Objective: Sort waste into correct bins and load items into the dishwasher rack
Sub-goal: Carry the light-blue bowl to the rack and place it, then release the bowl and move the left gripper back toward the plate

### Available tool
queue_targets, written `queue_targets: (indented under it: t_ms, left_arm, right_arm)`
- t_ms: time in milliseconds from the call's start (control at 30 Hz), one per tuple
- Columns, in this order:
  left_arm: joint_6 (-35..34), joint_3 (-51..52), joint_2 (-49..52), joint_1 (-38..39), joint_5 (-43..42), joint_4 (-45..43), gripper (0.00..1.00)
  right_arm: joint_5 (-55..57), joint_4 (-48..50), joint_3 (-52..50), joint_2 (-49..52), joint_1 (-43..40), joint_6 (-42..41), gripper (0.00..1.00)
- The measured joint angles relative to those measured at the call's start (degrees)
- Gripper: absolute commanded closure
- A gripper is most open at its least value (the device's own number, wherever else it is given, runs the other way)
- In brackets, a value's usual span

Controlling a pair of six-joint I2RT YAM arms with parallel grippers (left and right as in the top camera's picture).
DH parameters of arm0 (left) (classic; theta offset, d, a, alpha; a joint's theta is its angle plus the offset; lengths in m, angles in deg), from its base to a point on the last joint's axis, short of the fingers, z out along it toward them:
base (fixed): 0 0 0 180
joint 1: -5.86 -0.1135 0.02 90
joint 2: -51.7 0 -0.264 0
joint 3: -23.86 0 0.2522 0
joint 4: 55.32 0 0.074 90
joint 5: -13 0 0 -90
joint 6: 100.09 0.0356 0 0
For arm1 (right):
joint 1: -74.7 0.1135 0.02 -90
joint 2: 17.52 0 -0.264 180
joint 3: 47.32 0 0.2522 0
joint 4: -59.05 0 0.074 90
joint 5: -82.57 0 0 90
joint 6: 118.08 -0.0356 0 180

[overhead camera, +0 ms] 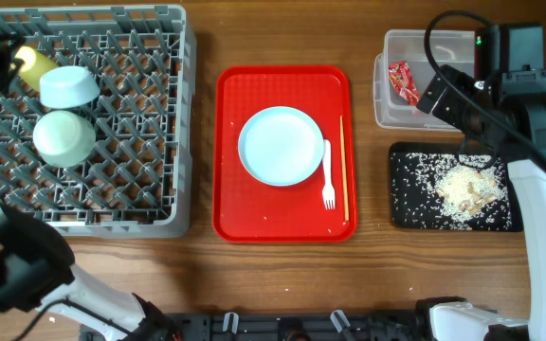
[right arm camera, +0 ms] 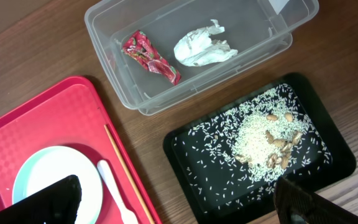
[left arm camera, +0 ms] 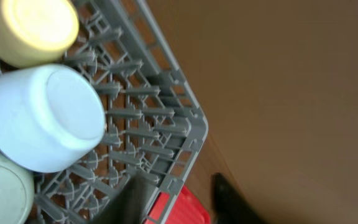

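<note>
The grey dishwasher rack [overhead camera: 150,204] on the left holds a yellow cup [overhead camera: 36,62], a light blue bowl [overhead camera: 69,87] and a pale green bowl [overhead camera: 63,137], all upside down; the rack also shows in the left wrist view [left arm camera: 185,124]. The red tray [overhead camera: 254,208] carries a light blue plate [overhead camera: 281,145], a white fork [overhead camera: 328,175] and a wooden chopstick [overhead camera: 343,166]. My left gripper [left arm camera: 179,202] is closing and empty above the rack's far left corner. My right gripper [right arm camera: 179,208] is open and empty, high above the black tray's [right arm camera: 191,186] back edge.
A clear plastic bin [right arm camera: 129,99] at the back right holds a red wrapper [right arm camera: 151,57] and a crumpled white tissue [right arm camera: 201,45]. The black tray [overhead camera: 406,213] holds scattered rice and nuts [overhead camera: 467,187]. Bare wooden table lies along the front edge.
</note>
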Motion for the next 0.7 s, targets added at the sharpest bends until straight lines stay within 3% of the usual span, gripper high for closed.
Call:
queue_targets:
  t_ms: [167, 233, 367, 500, 700]
  left_arm:
    - [1.8, 0.0, -1.3, 6.4, 12.3, -2.6, 0.96]
    - [3.1, 0.0, -0.6, 12.8, 25.0, -2.6, 0.96]
    - [3.8, 0.0, 2.6, 17.1, 38.2, -2.8, 0.96]
    - [4.0, 0.0, 8.1, 17.0, 44.2, -2.1, 0.96]
    - [4.1, 0.0, 12.8, 14.4, 46.7, 2.7, 0.96]
  right_arm:
    - [0.0, 0.0, 0.0, 0.0, 0.0, 0.0, 0.0]
    - [0.0, 0.0, 0.0, 0.0, 0.0, 0.0, 0.01]
    - [0.0, 0.0, 0.0, 0.0, 0.0, 0.0, 0.0]
    - [0.0, 0.0, 0.0, 0.0, 0.0, 0.0, 0.0]
    - [0.0, 0.0, 0.0, 0.0, 0.0, 0.0, 0.0]
